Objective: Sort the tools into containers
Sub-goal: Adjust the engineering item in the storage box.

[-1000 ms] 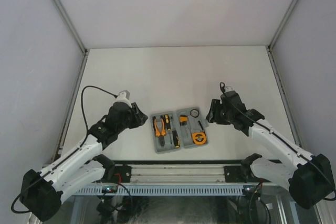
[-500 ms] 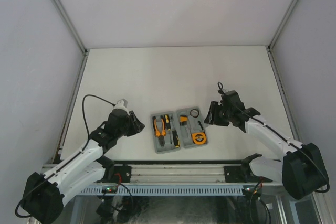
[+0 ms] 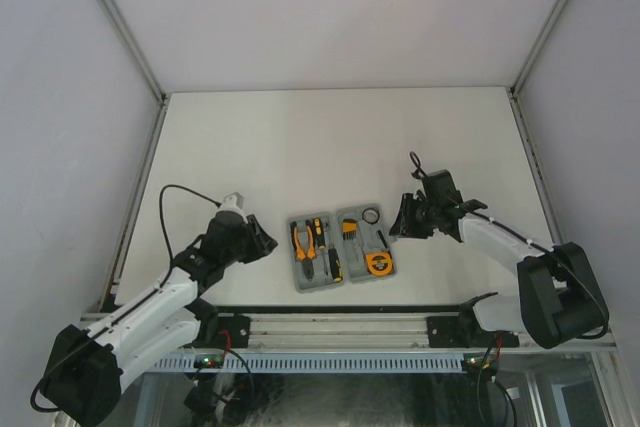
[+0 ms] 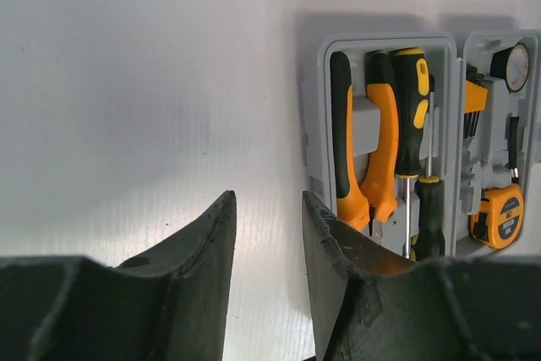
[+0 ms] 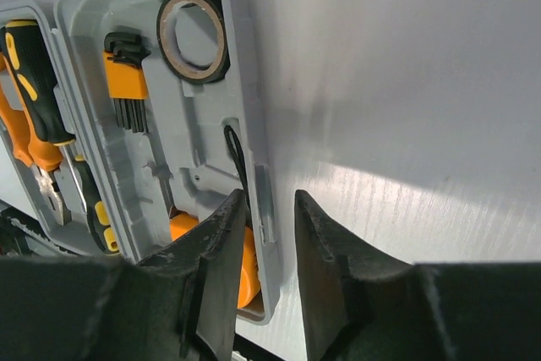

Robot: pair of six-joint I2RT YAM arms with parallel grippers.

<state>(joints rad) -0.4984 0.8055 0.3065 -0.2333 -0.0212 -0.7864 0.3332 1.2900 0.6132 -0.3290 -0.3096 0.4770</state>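
The grey case (image 3: 292,252) lies open near the table's front edge. Its left half holds orange-handled pliers (image 4: 372,150) and two yellow-and-black screwdrivers (image 4: 412,107). Its right half holds the hex-key set (image 5: 125,82), a ring (image 5: 192,35) and the orange tape measure (image 4: 499,216). My left gripper (image 4: 267,200) is open over bare table just left of the case's rim (image 4: 314,124). My right gripper (image 5: 269,200) hangs at the case's right wall (image 5: 254,124), one finger over the tape measure (image 5: 245,268), the other outside. A gap shows, and it grips nothing.
White table (image 3: 330,137) stretches behind the case, with grey walls on three sides. A metal rail (image 3: 330,327) with both arm bases runs along the near edge, close below the case.
My left arm has lowered, staying left of the case. The right gripper's jaws have narrowed, and its forearm has swung while the gripper stayed beside the case's right edge.
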